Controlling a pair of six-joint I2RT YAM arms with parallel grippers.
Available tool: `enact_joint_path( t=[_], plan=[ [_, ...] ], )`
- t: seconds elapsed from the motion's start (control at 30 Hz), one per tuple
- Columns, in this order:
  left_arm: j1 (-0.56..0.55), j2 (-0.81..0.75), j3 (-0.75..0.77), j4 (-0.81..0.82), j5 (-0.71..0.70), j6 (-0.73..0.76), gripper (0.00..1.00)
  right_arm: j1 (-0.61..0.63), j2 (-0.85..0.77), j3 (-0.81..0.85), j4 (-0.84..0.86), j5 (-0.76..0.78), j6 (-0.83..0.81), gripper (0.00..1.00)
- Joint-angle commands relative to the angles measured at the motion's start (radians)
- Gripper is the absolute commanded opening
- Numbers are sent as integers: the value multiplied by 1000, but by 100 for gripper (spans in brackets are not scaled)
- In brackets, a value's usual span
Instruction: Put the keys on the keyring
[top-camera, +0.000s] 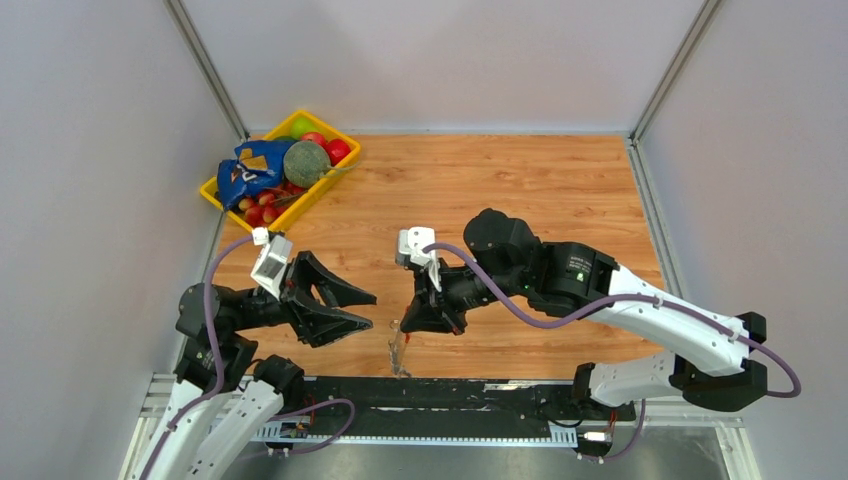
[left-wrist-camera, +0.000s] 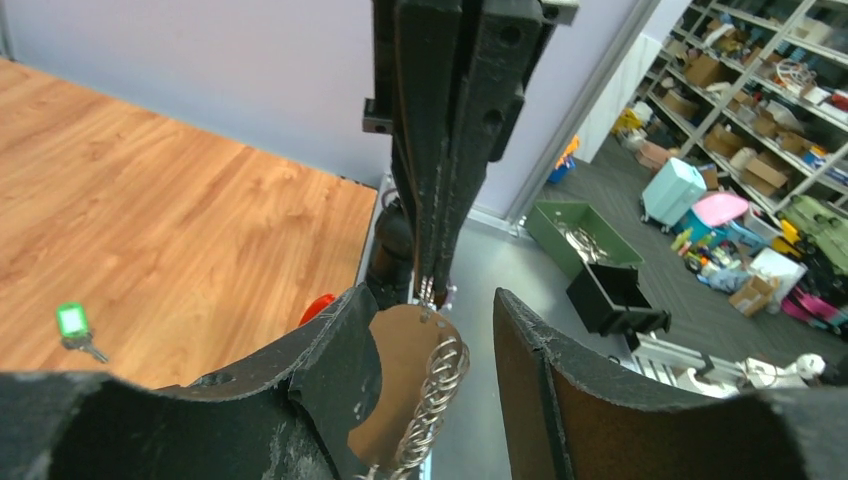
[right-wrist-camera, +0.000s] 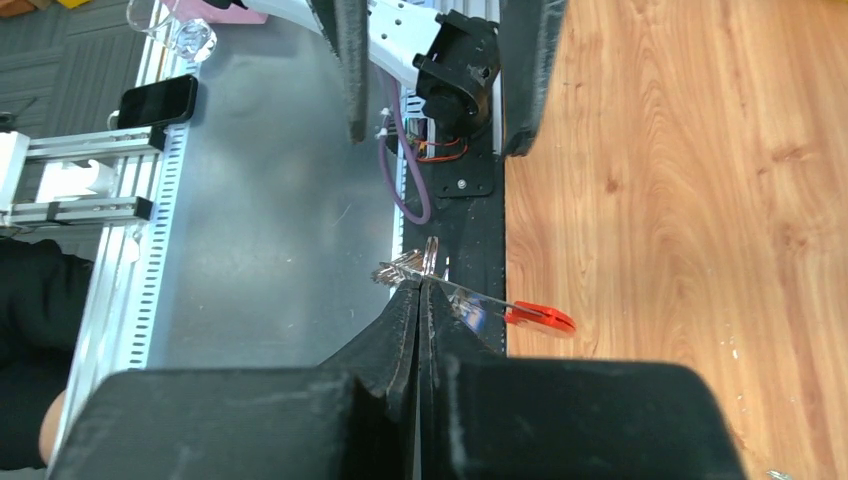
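My right gripper (top-camera: 405, 326) is shut on the keyring (top-camera: 398, 350), which dangles from it near the table's front edge. From the right wrist, the shut jaws pinch the keyring (right-wrist-camera: 405, 268) at its silvery chain, and its red clip piece (right-wrist-camera: 540, 317) sticks out to the right. My left gripper (top-camera: 368, 310) stands open just left of it. In the left wrist view the chain (left-wrist-camera: 437, 395) and a shiny round tag (left-wrist-camera: 400, 365) hang between the open fingers (left-wrist-camera: 520, 350) without being gripped. One of the keys, with a green cap (left-wrist-camera: 72, 322), lies on the wood table to the left.
A yellow bin (top-camera: 218, 190) at the back left holds fruit and vegetables and a blue bag. A black rail (top-camera: 450, 392) runs along the table's front edge under the keyring. Grey walls close in the left, right and back sides.
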Motion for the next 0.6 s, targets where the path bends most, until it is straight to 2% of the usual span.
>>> enact_joint_path(
  t=[0.0, 0.23, 0.57],
  plan=[
    [-1, 13, 32, -96, 94, 67, 57, -35, 19, 24, 13, -96, 49, 0],
    [0, 40, 38, -196, 109, 160, 54, -62, 76, 59, 20, -172, 57, 0],
    [0, 47, 38, -220, 113, 196, 49, -74, 135, 110, 33, -177, 53, 0]
  ],
)
